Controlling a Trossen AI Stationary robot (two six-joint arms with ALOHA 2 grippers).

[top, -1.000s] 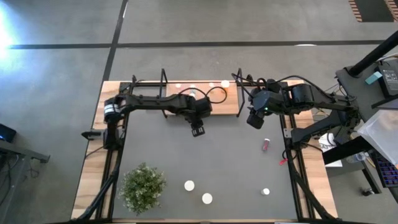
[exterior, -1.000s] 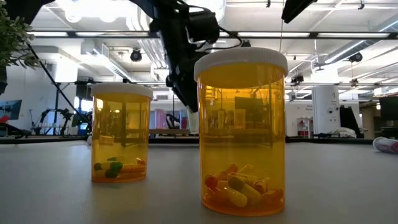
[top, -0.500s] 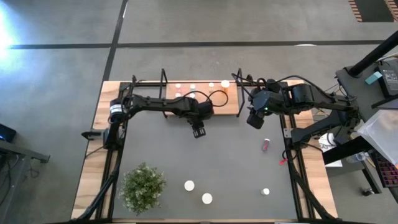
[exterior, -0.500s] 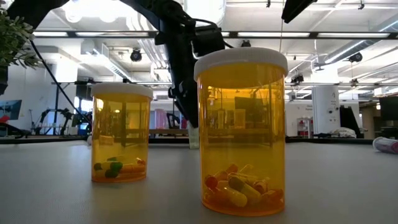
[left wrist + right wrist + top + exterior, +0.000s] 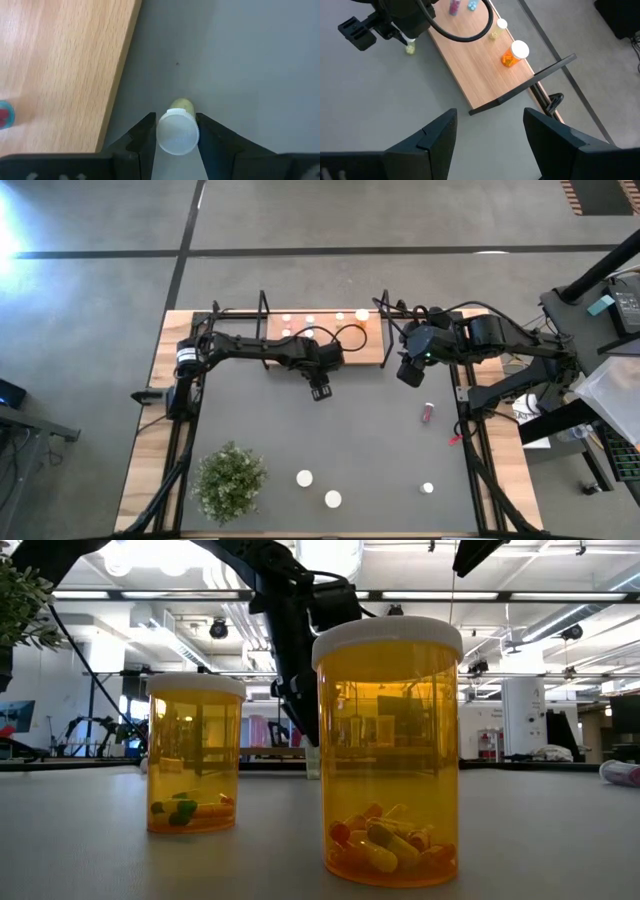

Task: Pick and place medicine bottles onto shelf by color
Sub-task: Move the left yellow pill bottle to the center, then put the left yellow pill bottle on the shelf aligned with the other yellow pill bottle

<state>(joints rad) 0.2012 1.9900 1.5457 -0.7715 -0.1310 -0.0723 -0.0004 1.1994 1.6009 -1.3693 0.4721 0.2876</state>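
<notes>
a small bottle (image 5: 177, 131) is seen upright, its long axis vertical and its white cap facing up, on the grey mat (image 5: 370, 440) just beside the shelf (image 5: 368, 350) edge. its body is pale yellowish. it stands between the fingers of the left gripper (image 5: 175, 137); whether it is squeezed cannot be told. the right gripper (image 5: 489, 131) is held spread and empty above the mat near the shelf's end. two orange bottles (image 5: 388, 750) stand upright in front, and a pink one (image 5: 428, 412) lies on its side. a lit workshop is seen behind.
</notes>
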